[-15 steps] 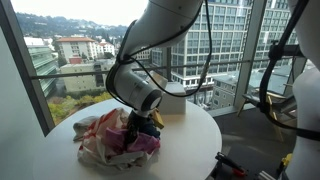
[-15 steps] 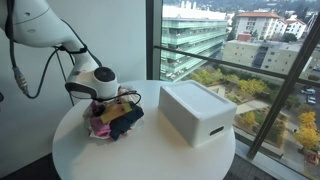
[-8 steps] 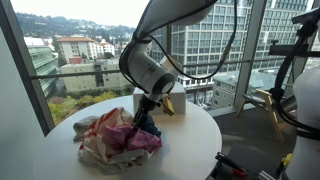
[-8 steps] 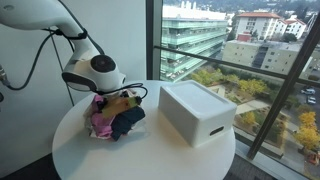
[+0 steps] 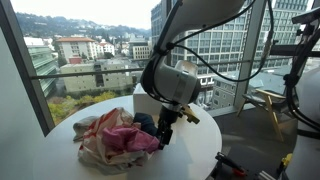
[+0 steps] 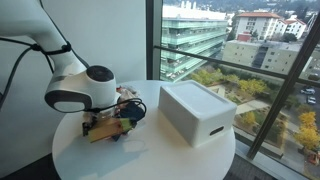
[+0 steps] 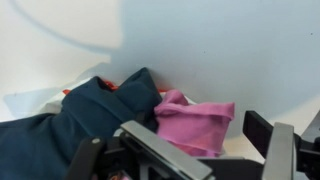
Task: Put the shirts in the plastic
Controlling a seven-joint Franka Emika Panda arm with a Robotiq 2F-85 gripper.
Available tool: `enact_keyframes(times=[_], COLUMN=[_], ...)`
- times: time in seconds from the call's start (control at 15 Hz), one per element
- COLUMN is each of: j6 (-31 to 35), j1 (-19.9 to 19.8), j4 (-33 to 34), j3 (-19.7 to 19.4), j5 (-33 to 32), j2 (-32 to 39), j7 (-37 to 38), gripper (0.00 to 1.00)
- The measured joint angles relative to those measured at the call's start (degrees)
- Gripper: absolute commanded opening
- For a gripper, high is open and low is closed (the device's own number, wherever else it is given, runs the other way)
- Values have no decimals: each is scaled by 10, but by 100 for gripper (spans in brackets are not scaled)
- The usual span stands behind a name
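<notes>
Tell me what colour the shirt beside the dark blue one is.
The shirt is pink, clearest in the wrist view.

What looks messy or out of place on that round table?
The shirts lie in a crumpled heap rather than neatly tucked away. A dark blue shirt and a pink shirt spill toward the bare table beside the gripper. The white box looks undamaged but is upside down.
</notes>
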Motion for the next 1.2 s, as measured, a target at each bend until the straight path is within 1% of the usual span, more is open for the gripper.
enact_keyframes(times=[0.2,0.4,0.87,1.2], j6=[-19,-34,-43,-43], j1=[12,24,58,71], j4=[-38,-58,-52,-31], j3=[4,15,49,58], j5=[-35,-41,-19,14], j2=[-32,-61,-77,-65], j7=[12,13,11,-1], gripper=[100,100,100,100])
